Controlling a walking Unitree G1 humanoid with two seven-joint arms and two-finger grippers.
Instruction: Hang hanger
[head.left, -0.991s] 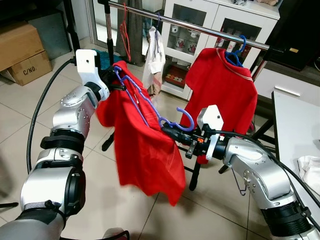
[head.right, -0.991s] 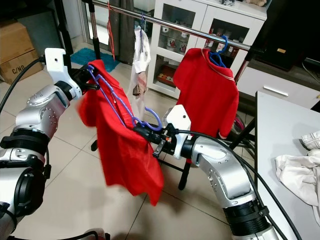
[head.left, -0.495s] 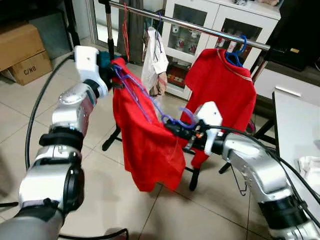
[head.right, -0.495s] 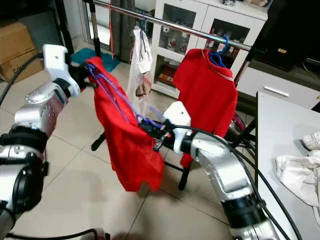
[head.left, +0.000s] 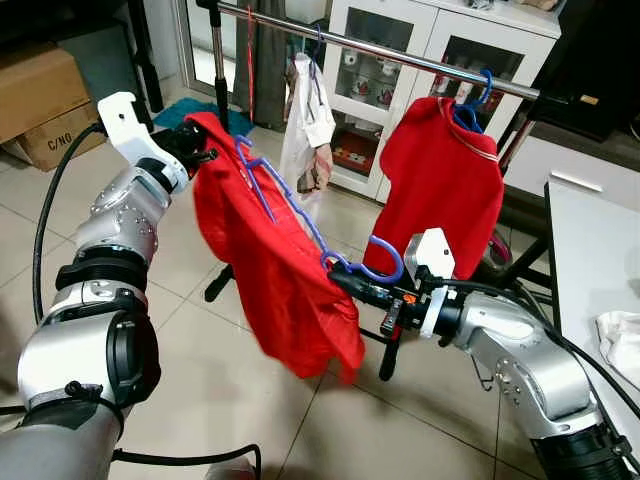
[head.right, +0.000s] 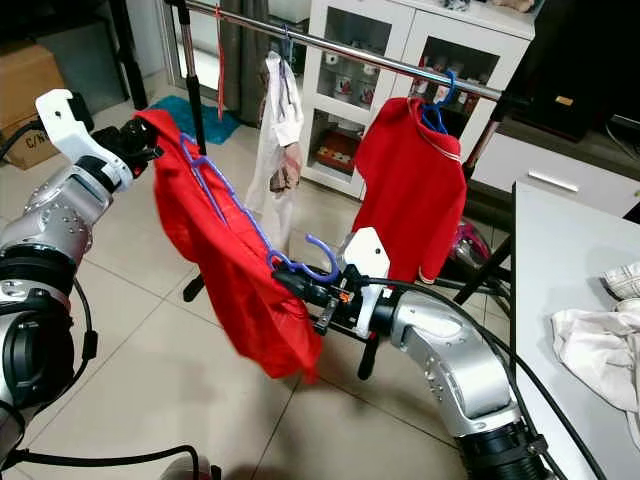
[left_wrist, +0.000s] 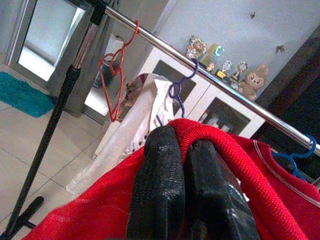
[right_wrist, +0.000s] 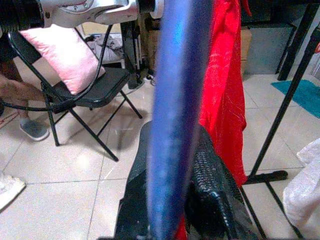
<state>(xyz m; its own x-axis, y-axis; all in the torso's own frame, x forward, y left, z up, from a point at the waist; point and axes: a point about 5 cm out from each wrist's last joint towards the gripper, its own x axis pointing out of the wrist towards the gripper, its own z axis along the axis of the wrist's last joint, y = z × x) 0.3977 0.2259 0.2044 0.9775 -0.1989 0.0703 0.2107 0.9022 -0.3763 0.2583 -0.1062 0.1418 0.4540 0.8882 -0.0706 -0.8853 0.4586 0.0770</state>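
A red shirt (head.left: 270, 270) hangs on a blue hanger (head.left: 300, 215), held up between my two arms in front of the clothes rail (head.left: 400, 55). My left gripper (head.left: 200, 152) is shut on the shirt's shoulder, pinching the red cloth (left_wrist: 210, 135) between its fingers (left_wrist: 160, 175). My right gripper (head.left: 345, 282) is shut on the hanger (right_wrist: 175, 100) just below its blue hook (head.left: 385, 262). On the rail hangs a second red shirt (head.left: 440, 170) on a blue hanger (head.left: 470, 100).
A white garment (head.left: 308, 120) and an empty red hanger (head.left: 249, 70) hang on the rail too. White glass-door cabinets (head.left: 390, 60) stand behind it. A cardboard box (head.left: 45, 100) lies at left, a table (head.left: 590, 260) with white cloth (head.left: 620, 340) at right. A folding chair with pink cushion (right_wrist: 75, 65) stands to my left.
My left gripper has swung outward to the left with the shirt's shoulder, stretching the shirt wider. The right gripper with the hook has dropped slightly lower.
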